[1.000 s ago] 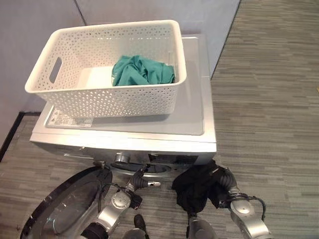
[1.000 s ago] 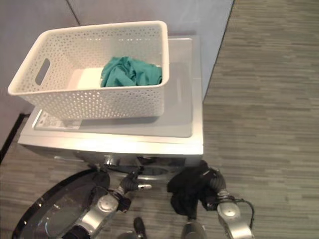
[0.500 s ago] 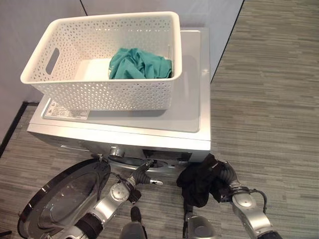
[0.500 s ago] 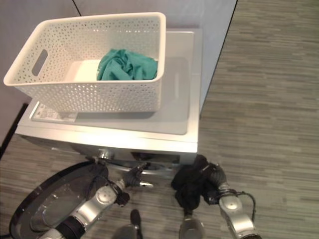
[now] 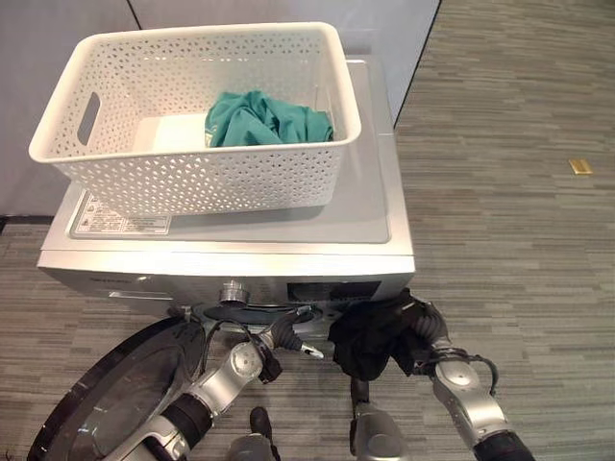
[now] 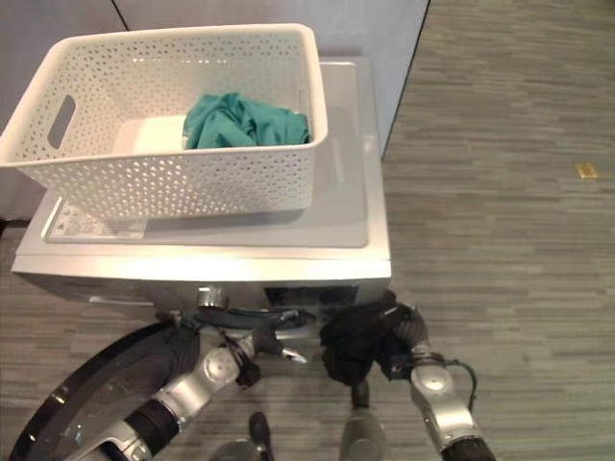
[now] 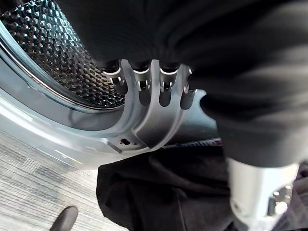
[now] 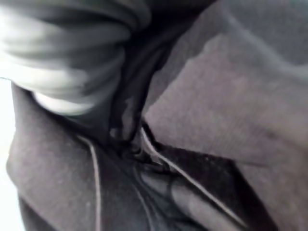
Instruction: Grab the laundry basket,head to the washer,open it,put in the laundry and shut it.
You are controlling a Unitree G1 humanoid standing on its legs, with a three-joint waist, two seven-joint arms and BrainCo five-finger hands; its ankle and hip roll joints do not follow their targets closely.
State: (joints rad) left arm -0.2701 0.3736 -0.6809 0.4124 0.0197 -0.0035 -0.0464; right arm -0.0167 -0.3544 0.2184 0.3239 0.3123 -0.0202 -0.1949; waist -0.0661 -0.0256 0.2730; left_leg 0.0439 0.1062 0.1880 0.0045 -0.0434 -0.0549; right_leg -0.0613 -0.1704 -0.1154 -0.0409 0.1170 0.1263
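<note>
Right robot hand (image 5: 423,331) is seen clutching a black garment (image 5: 370,336) just in front of the washer (image 5: 288,240) opening, below the control panel. Left robot hand (image 7: 151,103) is held with relaxed fingers at the drum (image 7: 53,48) rim, holding nothing. Washer door (image 5: 115,394) is swung open. Laundry basket (image 5: 192,125) sits on the washer top, with a teal garment (image 5: 264,117) inside
</note>
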